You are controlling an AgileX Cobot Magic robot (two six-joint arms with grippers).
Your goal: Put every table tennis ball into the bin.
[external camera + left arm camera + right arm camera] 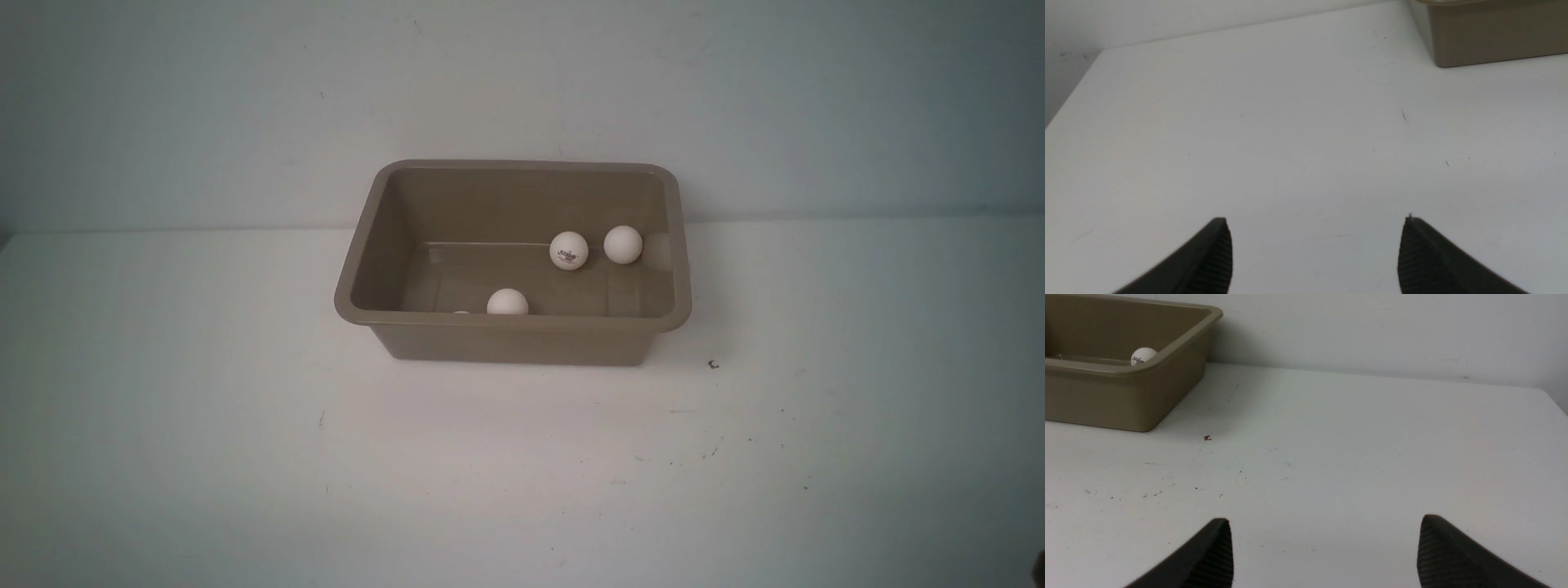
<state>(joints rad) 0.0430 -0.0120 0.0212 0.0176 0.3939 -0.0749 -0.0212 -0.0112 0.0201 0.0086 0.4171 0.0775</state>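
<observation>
The left tool point(1314, 245) and right tool point(1325, 543) each have their fingers apart with nothing between them. Ahead of both tools, and well apart from them, the bin point(513, 343) stands on the worktop point(522, 457). In it lie three balls point(569, 251) plus a white sliver at the near rim, mostly hidden.

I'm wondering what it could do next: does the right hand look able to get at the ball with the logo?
Probably yes: the right hand is open and empty, and the bin has no lid, though its walls surround the ball.
</observation>
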